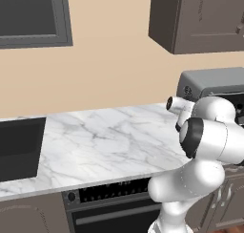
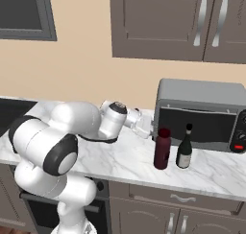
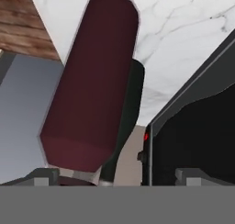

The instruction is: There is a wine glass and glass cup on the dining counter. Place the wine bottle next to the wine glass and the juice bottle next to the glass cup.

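A dark red juice bottle [image 2: 162, 151] stands on the marble worktop [image 2: 120, 156], with the dark wine bottle [image 2: 184, 151] close on its right. Both stand just in front of a grey toaster oven [image 2: 202, 113]. My gripper [image 2: 148, 128] hovers left of the juice bottle's cap, apart from it. In the hand view the juice bottle [image 3: 92, 90] looms large, and the wine bottle [image 3: 132, 99] peeks out behind it. There my gripper [image 3: 117, 175] is open, its tips wide apart on either side of the juice bottle's top. The wine glass, glass cup and dining counter are out of view.
The toaster oven [image 1: 209, 84] sits at the worktop's right end, under wall cabinets [image 2: 178, 22]. A dark sink [image 1: 19, 148] lies at the left of the worktop [image 1: 105, 141]. Below the front edge are an oven panel [image 1: 109, 189] and cabinet doors.
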